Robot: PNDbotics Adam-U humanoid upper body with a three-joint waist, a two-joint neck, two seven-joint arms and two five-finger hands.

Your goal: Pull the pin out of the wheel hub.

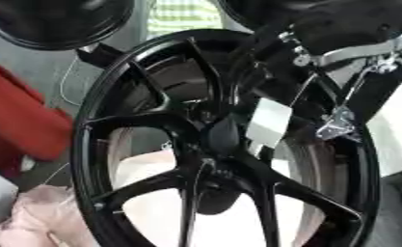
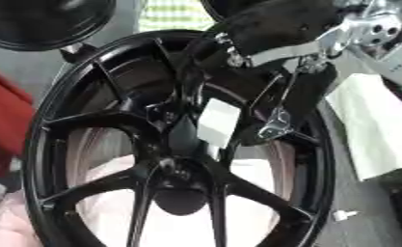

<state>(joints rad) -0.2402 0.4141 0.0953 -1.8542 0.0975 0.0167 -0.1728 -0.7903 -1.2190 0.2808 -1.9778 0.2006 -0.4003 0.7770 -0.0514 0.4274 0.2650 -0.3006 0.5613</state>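
The black wheel hub [image 1: 225, 144] is lying flat and filling most of the view, the right robot hand [image 2: 237, 108] is reaching from the upper right down to its centre, though I cannot tell whether its fingers are closing on anything, and the pin is not showing clearly.

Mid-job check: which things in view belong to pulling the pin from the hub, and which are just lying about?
Belongs to the job:
- black wheel
- its hub
- right hand, reaching in over the spokes from the upper right
- the pin: I cannot make it out

Just lying about:
- second black wheel
- red thing
- pink cloth
- white sheet
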